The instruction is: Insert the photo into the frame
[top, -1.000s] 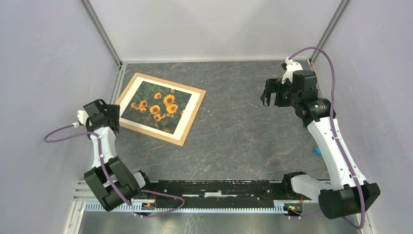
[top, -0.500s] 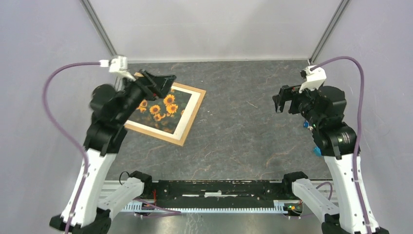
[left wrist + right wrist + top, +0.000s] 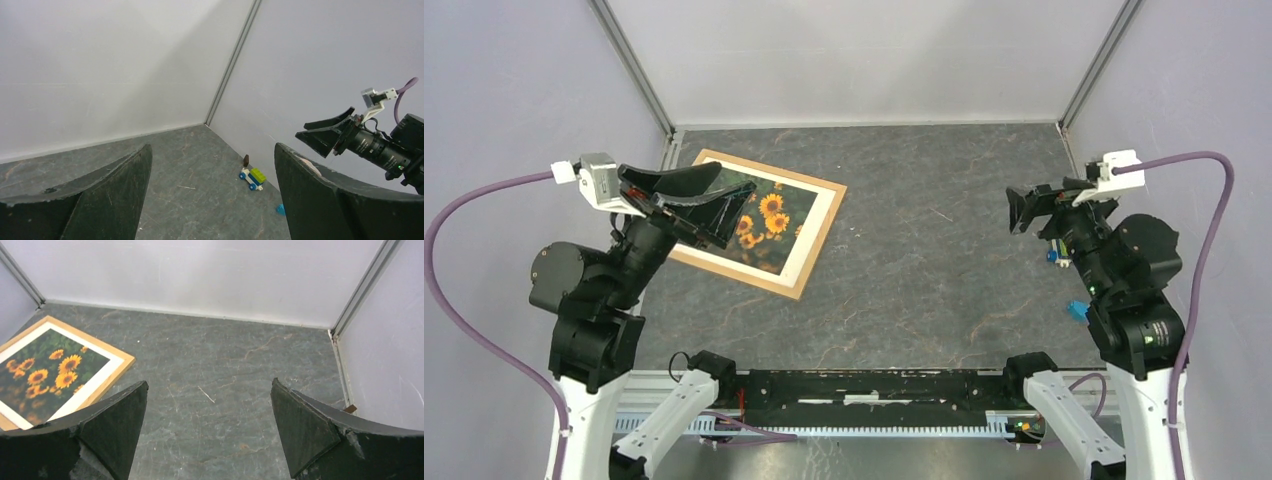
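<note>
The frame point(image 3: 822, 232) of thin light wood lies flat at the back left of the table. The sunflower photo point(image 3: 769, 218) sits inside it behind a white mat border. Both show in the right wrist view, the frame point(image 3: 116, 371) and the photo point(image 3: 45, 372), at the left. My left gripper point(image 3: 716, 198) is open and empty, raised high above the frame's left part, hiding it. My right gripper point(image 3: 1024, 208) is open and empty, raised high at the right side, far from the frame. It also shows in the left wrist view point(image 3: 327, 134).
A small toy car point(image 3: 252, 178) of white, blue and green bricks and a small brown piece point(image 3: 246, 160) lie by the right wall. A blue piece point(image 3: 1077, 311) lies near the right arm. Grey walls enclose the table on three sides.
The left arm has risen from a low folded pose to a high one; the right arm, already raised, has risen further. The left gripper swung up over the frame's left part. The right gripper moved right and nearer. The frame has not moved.
</note>
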`<state>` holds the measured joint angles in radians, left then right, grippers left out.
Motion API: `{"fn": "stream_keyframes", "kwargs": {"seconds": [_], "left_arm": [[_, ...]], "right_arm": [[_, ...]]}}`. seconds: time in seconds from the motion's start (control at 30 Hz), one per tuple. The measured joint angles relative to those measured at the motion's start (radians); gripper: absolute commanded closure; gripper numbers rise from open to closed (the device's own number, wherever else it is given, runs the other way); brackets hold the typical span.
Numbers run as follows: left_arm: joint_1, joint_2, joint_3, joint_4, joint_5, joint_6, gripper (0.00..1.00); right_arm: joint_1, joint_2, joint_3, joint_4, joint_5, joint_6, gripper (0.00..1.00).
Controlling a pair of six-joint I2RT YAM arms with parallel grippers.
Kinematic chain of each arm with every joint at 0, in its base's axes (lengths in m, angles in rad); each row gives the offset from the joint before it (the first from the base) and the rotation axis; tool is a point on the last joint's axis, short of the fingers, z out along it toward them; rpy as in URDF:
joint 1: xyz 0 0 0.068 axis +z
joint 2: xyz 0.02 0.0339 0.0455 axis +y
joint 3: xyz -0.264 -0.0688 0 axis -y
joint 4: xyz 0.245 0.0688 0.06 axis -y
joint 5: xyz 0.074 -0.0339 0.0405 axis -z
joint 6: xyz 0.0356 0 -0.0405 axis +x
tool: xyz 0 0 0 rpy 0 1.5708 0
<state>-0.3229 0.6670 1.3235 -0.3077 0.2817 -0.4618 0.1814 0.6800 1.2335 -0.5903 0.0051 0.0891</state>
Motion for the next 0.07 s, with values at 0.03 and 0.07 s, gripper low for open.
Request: {"fn": "stream_keyframes", "kwargs": {"seconds": [0.03,0.07], "left_arm": [[0.000,0.002,0.002,-0.002,0.006,0.000,0.04],[0.000,0.005,0.006,-0.003,0.009,0.000,0.04]], "right_arm": [[0.000,-0.003,0.002,0.006,0.005,0.000,0.02],[0.000,-0.005,0.003,0.011,0.009,0.000,0.02]]}}
